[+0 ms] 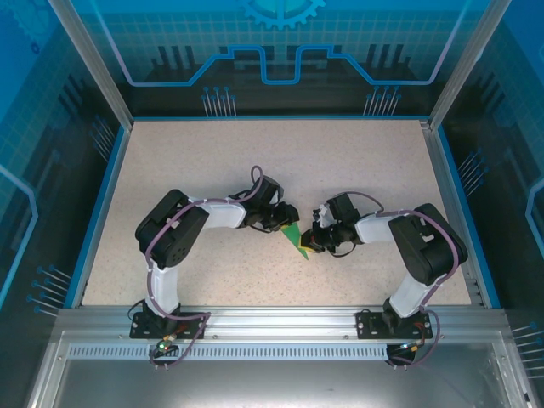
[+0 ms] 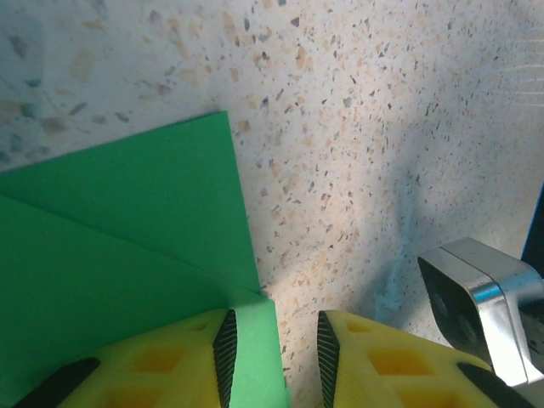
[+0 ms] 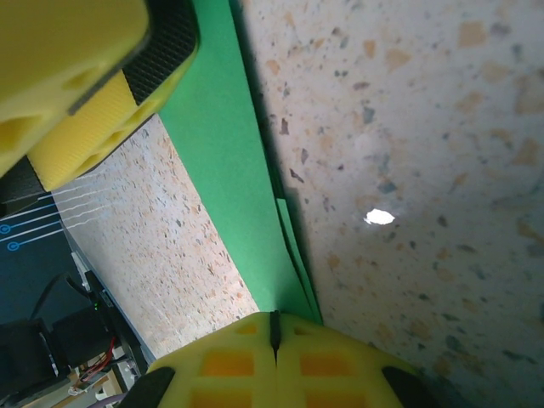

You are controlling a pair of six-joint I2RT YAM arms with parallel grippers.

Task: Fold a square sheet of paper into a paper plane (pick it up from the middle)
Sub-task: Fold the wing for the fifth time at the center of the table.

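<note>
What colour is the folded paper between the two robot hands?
The paper is plain bright green, clearest in the left wrist view.

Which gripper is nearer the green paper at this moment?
Right: the right gripper is shut on the green paper at its edge. The left gripper straddles another edge, jaws apart.

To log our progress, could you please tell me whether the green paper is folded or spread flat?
Folded: the green paper shows a diagonal crease, with layers overlapping.

Left fingers (image 2: 161, 365) slightly apart (right fingers (image 3: 229, 365) tight together).
</note>
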